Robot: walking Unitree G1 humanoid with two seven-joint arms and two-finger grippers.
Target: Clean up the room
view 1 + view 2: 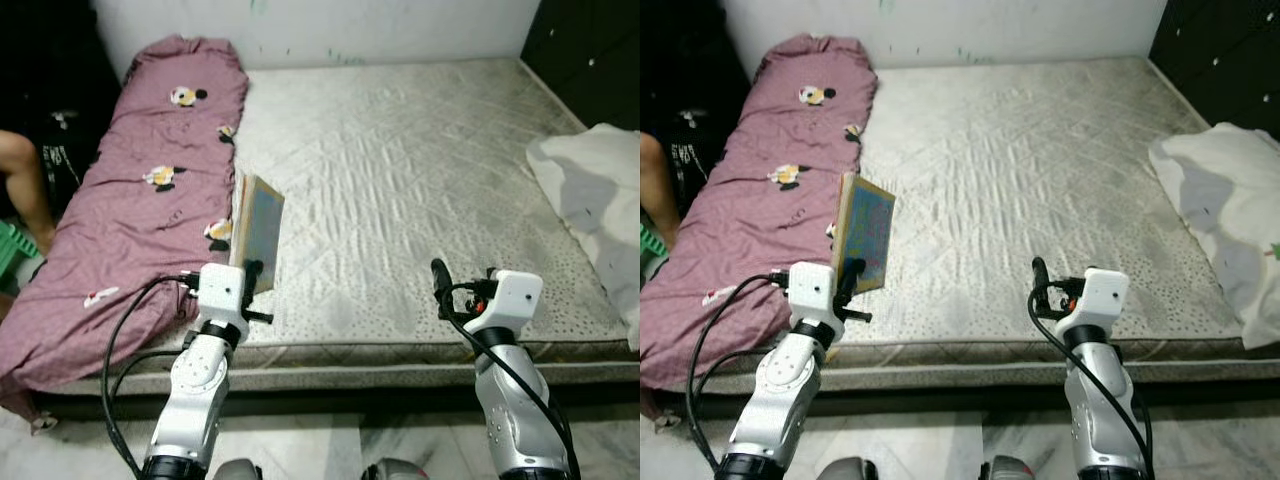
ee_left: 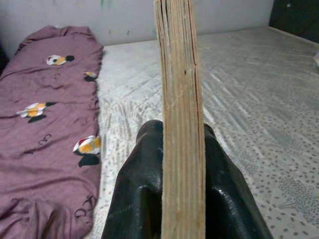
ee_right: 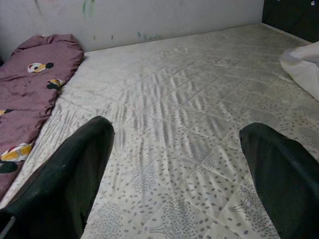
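The left gripper (image 1: 252, 272) clamps a thin, colourful-covered book (image 1: 258, 232) upright above the quilted mattress (image 1: 420, 150), likely carrying it away; at three o'clock, the right gripper (image 3: 174, 164) gapes idle.

Both silver arms reach forward, forearms raised. Left gripper (image 1: 252, 272) — fingers (image 2: 227, 194) clamped on a thin upright book (image 1: 259, 231), one on each face. Right gripper (image 1: 462, 280) — fingers (image 3: 70, 179) spread wide apart, holding nothing.
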